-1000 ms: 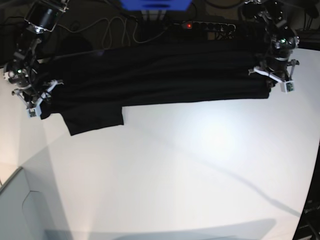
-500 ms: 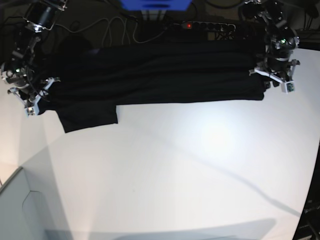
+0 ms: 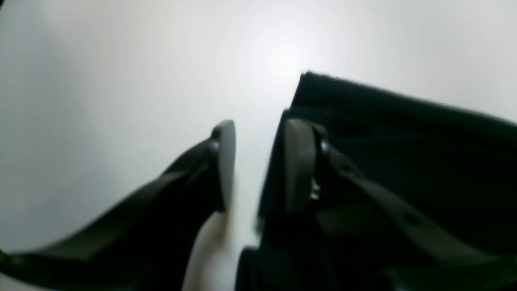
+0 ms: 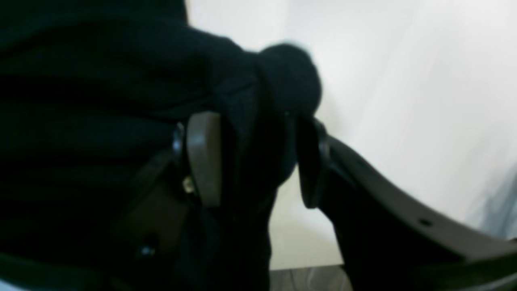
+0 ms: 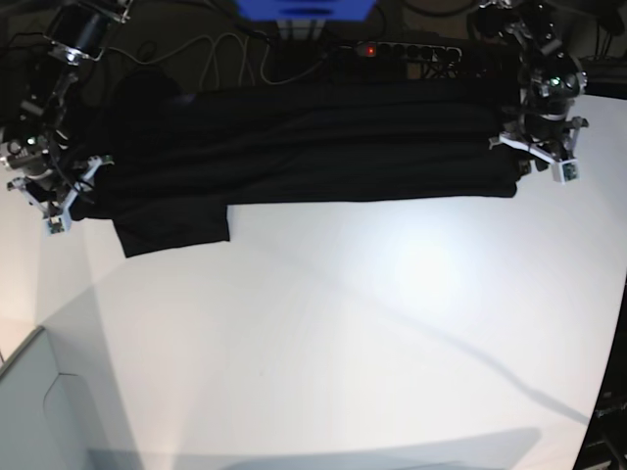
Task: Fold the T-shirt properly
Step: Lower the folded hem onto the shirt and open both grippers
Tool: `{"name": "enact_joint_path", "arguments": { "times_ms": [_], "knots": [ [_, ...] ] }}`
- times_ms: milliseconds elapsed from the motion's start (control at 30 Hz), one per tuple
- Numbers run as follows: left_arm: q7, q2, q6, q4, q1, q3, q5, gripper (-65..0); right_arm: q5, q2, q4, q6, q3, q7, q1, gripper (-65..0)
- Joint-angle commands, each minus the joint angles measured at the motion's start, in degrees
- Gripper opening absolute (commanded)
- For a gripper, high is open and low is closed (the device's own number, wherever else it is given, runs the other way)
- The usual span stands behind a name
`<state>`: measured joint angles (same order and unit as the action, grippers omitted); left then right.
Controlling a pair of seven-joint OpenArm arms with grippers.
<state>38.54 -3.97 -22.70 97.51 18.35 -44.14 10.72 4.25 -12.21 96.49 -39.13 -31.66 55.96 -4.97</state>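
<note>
Since the earlier pictures, my right gripper has risen a little and the dangling sleeve of the T-shirt has slid with it, sitting a little farther outward than a second ago; my left gripper has barely shifted.

From the base view, the T-shirt lies as a long black band across the far part of the white table, stretched between my two arms, with one sleeve flap hanging toward the near side close to my right arm.

At my right wrist, my jaws stand wide, and a bunched fold of the T-shirt hangs between the fingers. It lies against the inner one, and I cannot tell whether it touches the outer one.

At my left wrist, my jaws are parted with bare table showing through the gap. One of my fingers lies over the T-shirt's corner; the other is off the cloth, above the table. Nothing is pinched there.
</note>
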Motion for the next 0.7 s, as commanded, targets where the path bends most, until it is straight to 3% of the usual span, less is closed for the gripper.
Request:
{"name": "enact_joint_path", "arguments": {
  "times_ms": [0, 300, 533, 667],
  "knots": [
    [-1.23, -0.65, 0.06, 0.9, -0.2, -0.21, 0.66, -44.7, 0.19, -0.76, 1.93, 0.5, -0.38, -0.8, 0.62, -35.3],
    [-1.23, -0.65, 0.06, 0.9, -0.46, -0.21, 0.66, -44.7, 0.1, -1.29, 5.36, 0.59, -0.3, -0.18, 0.01, -35.3],
    [-1.23, -0.65, 0.06, 0.9, -0.46, -0.21, 0.66, -44.7, 0.01, -4.36, 4.92, 0.59, 2.34, -0.1, -3.86, -35.2],
    [-1.23, -0.65, 0.06, 0.9, -0.55, -0.21, 0.66, -44.7, -4.38, -5.24, 4.92, 0.59, 5.24, -0.1, -4.83, -34.8]
  ]
}}
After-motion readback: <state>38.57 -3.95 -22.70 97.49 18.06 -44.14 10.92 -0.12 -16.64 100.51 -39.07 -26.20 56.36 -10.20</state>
